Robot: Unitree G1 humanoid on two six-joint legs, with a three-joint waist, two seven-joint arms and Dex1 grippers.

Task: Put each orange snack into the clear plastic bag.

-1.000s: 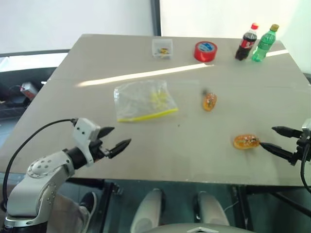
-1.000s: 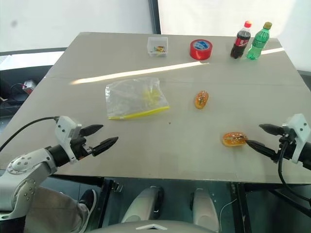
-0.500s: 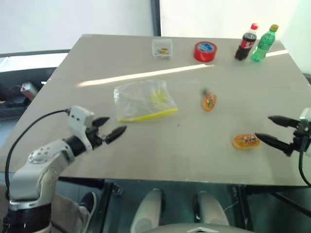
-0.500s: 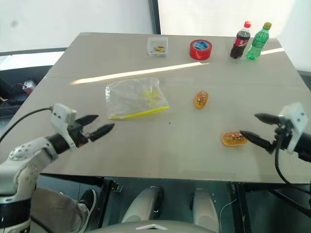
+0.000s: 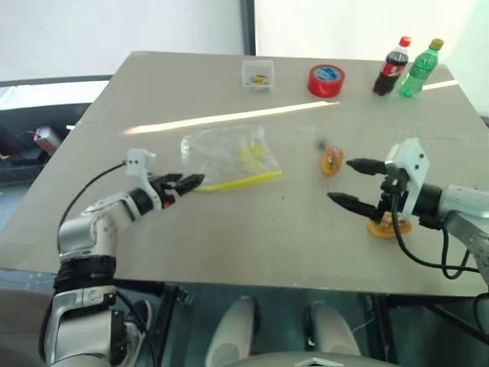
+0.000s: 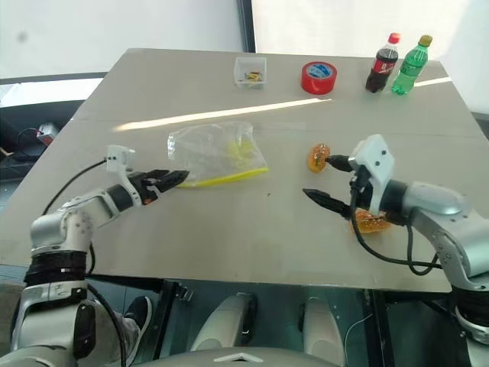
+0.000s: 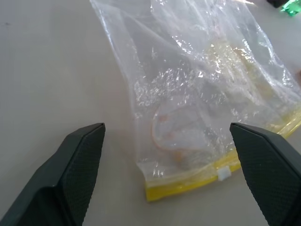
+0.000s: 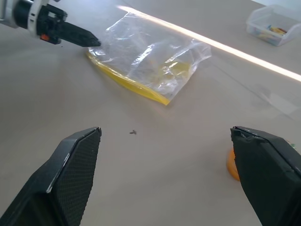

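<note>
At clear plastic bag point(image 5: 229, 158) corner: left claw point(image 5: 186, 184) wide open, empty.

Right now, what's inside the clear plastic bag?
No orange snack. Through the clear plastic bag only yellowish print and crinkled film show. Both orange snacks lie on the table: one bare, one partly covered by the right end effector.

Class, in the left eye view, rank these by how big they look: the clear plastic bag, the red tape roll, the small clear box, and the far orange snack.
1. clear plastic bag
2. red tape roll
3. small clear box, close to the tape, so uncertain
4. orange snack

The tape and box lie farther away.
</note>
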